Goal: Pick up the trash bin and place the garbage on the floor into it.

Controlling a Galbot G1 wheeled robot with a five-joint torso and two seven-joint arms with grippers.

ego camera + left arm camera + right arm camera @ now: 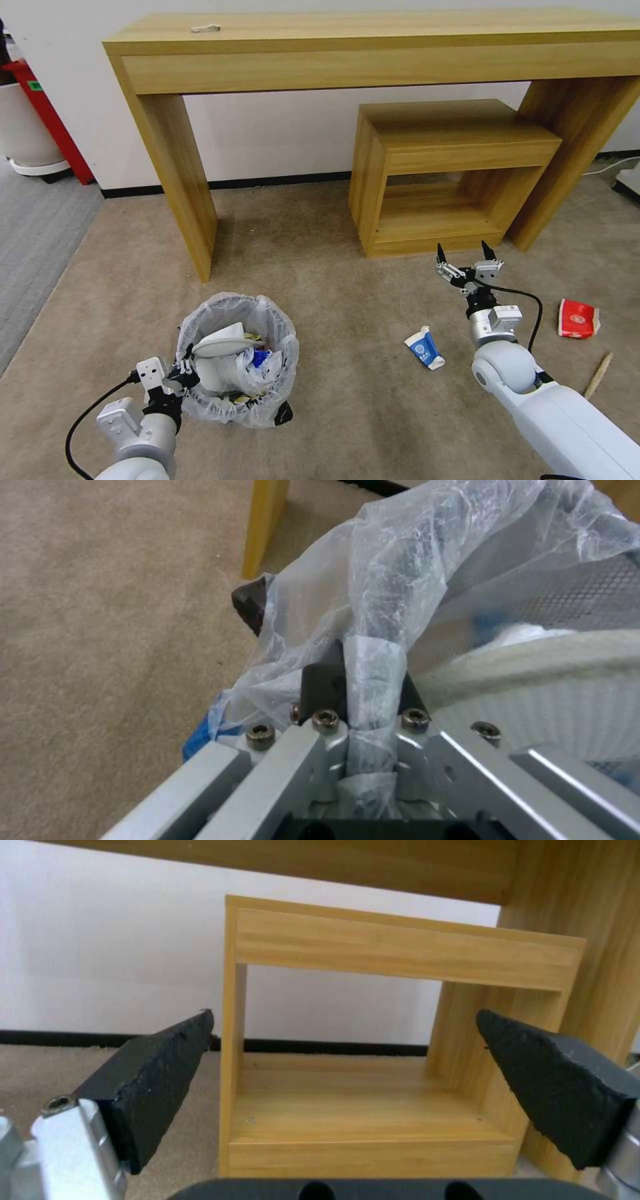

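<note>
The trash bin (267,327), black with a frilled whitish bag liner, stands on the beige floor (333,267) at the lower left. A white slipper (223,343) and other litter lie inside it. My left gripper (185,375) is shut on the bin's near rim; the left wrist view has the trash bin's lined rim (373,680) pinched between the pads. On the carpet lie a blue-white carton (425,347), a red wrapper (577,319) and a wooden stick (598,375). My right gripper (465,257) hovers open above the carpet beyond the carton, its fingertips (167,1080) wide apart.
A long wooden console table (373,47) stands against the wall with a small open wooden cube table (453,173) beneath it. A small pale object (205,28) lies on the console top. Grey ribbed carpet (33,227) and a red-and-white object (33,113) are at the far left.
</note>
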